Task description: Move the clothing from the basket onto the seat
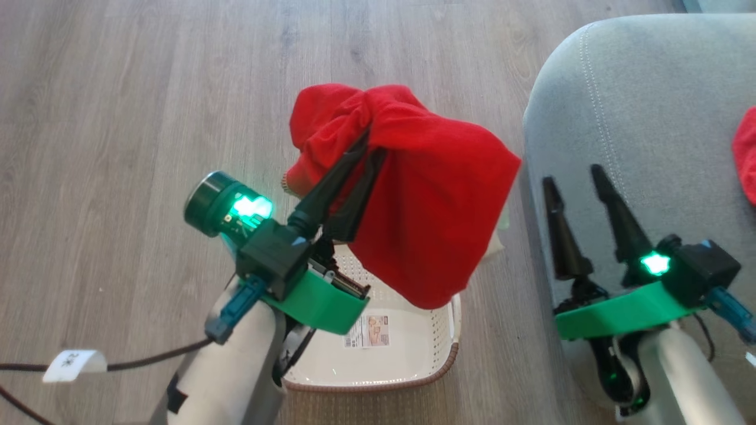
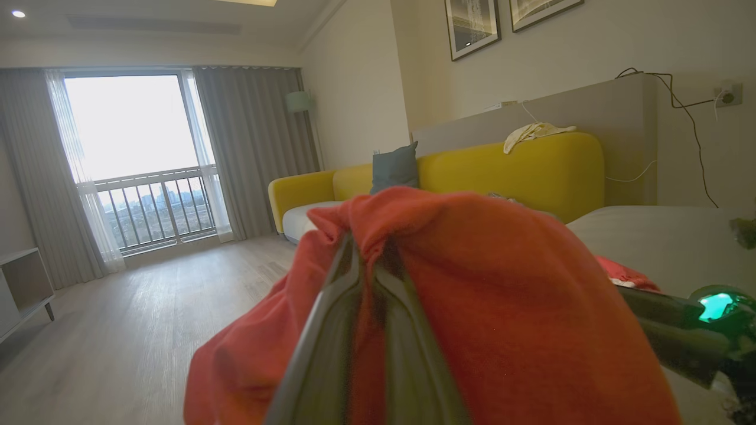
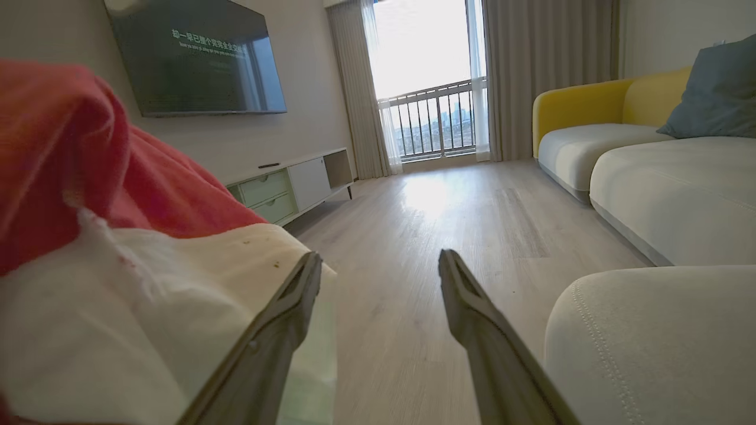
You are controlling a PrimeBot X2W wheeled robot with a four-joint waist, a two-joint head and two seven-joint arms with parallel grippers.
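A red piece of clothing (image 1: 425,195) hangs from my left gripper (image 1: 371,146), which is shut on its bunched top, above the cream basket (image 1: 440,366) on the floor. Seen from the left wrist, the same clothing (image 2: 502,307) drapes over my two closed fingers (image 2: 331,330). The basket's bottom shows a label sticker (image 1: 367,330). To the right lies the grey-green seat (image 1: 644,100), with another red garment (image 1: 747,153) at its right edge. My right gripper (image 1: 576,180) stands open over the seat's left edge, nothing between its fingers (image 3: 472,307).
Wood floor (image 1: 130,106) surrounds the basket. A dark cable with a white tag (image 1: 74,365) trails at lower left. The wrist views show a yellow sofa (image 2: 508,171), a TV cabinet (image 3: 295,183) and a balcony window (image 2: 136,147) farther off.
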